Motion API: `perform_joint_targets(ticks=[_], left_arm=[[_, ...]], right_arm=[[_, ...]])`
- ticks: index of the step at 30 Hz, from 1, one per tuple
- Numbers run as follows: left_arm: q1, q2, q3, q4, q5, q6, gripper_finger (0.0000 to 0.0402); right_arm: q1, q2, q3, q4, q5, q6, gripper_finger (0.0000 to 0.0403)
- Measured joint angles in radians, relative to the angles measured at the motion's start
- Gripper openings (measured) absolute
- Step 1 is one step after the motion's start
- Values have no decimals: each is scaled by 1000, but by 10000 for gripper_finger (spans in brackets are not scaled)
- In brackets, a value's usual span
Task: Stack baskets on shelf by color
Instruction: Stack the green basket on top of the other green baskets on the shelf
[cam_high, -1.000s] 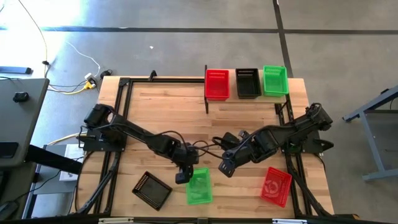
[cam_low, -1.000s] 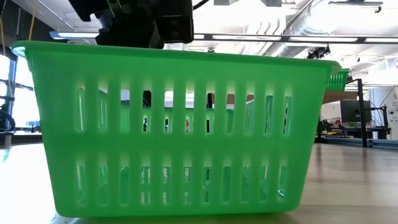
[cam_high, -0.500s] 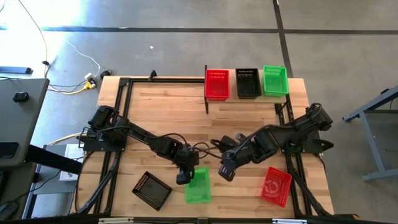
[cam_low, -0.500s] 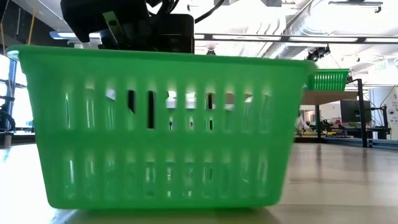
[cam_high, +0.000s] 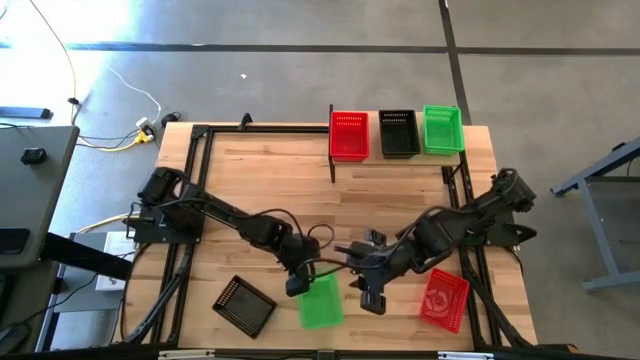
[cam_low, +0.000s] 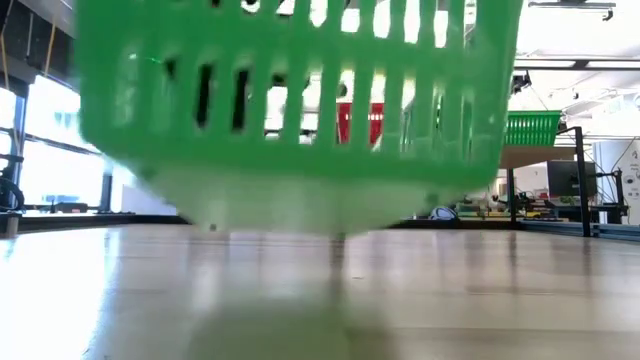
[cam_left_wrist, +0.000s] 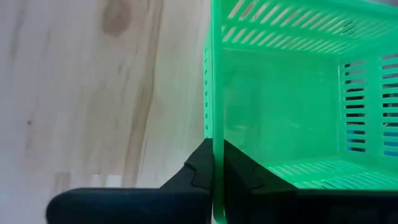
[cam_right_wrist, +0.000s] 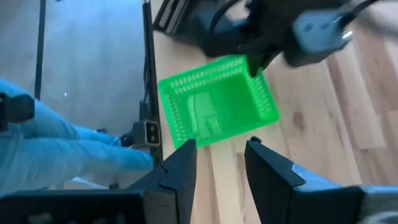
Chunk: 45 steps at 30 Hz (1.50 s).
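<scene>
green basket (cam_high: 320, 301): slotted plastic, rectangular, lifted off the plank tabletop (cam_high: 270, 180) | left gripper (cam_high: 296, 287): fingers (cam_left_wrist: 202, 168) pinched on its wall | right gripper (cam_high: 374, 299): just beside basket, fingers (cam_right_wrist: 180, 168) apart, empty | near basket: black basket (cam_high: 244, 304), red basket (cam_high: 443, 298) | shelf (cam_high: 397, 155): red, black, green baskets

Off the tabletop's (cam_high: 300, 180) far left corner, a yellow cable (cam_high: 62, 60) and white cables (cam_high: 140, 98) trailing over grey concrete floor (cam_high: 250, 80); past the left edge, a dark desk (cam_high: 25, 190); past the near edge, blue-clad legs (cam_right_wrist: 56, 149).
</scene>
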Motion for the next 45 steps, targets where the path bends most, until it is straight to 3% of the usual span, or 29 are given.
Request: perform_joint_targets(ticks=[8, 24, 35, 45], left_arm=[[62, -82, 0, -21, -2, -14, 2], [160, -184, 1, -83, -38, 27, 1], [160, -224, 1, -80, -39, 27, 0], [159, -259, 1, -75, -38, 10, 0]], right_arm=[[2, 57, 0, 57, -63, -123, 122], [-1, 167, 0, 116, -28, -337, 122], [-28, 174, 0, 104, -10, -328, 122], [-48, 173, 0, 50, -56, -245, 120]])
